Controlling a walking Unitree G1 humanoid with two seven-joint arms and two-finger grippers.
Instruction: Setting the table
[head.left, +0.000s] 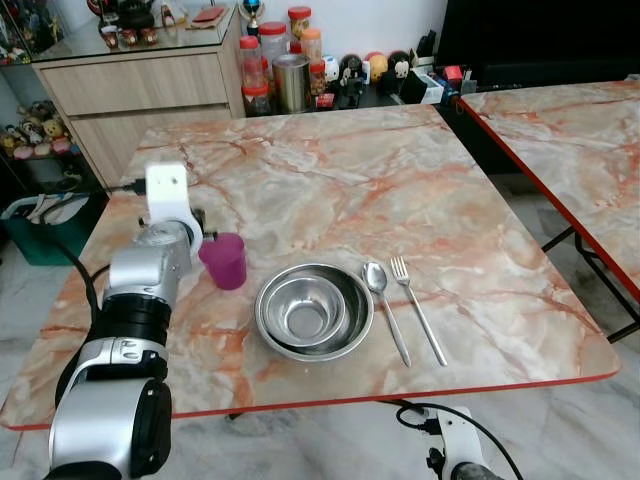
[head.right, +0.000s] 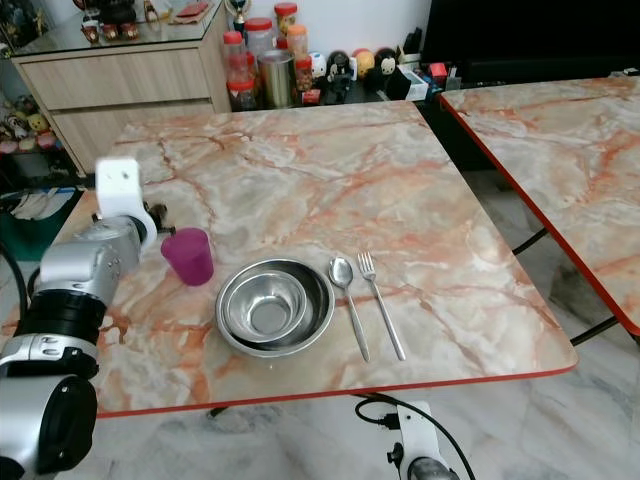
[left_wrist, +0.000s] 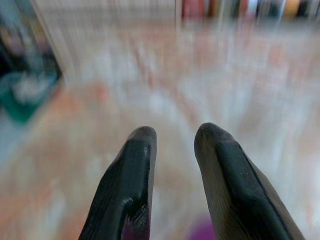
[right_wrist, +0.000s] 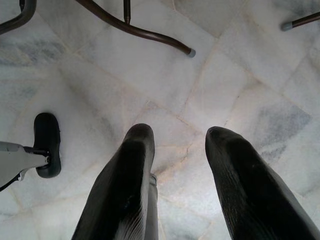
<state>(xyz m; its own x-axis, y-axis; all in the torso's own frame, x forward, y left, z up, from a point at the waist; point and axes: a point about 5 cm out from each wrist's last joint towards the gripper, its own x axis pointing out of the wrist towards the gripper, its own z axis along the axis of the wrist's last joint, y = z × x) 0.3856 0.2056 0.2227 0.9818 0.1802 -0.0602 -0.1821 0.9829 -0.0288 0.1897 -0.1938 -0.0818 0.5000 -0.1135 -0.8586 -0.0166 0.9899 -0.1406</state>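
On the orange-veined marble table (head.left: 330, 170), the place setting looks close to finished. From the left: a small purple plastic cup (head.left: 224, 260) stands upright just beside the nested round steel bowls (head.left: 313, 310), then a steel spoon (head.left: 384, 306) and a steel fork (head.left: 417, 307) lie side by side. The left gripper (left_wrist: 172, 150) hovers above the cup, fingers slightly parted and empty, silver arm stretched forward over the table's near left part. The right gripper (right_wrist: 180, 165) hangs low over the pale floor tiles (right_wrist: 225, 75), fingers apart, holding nothing.
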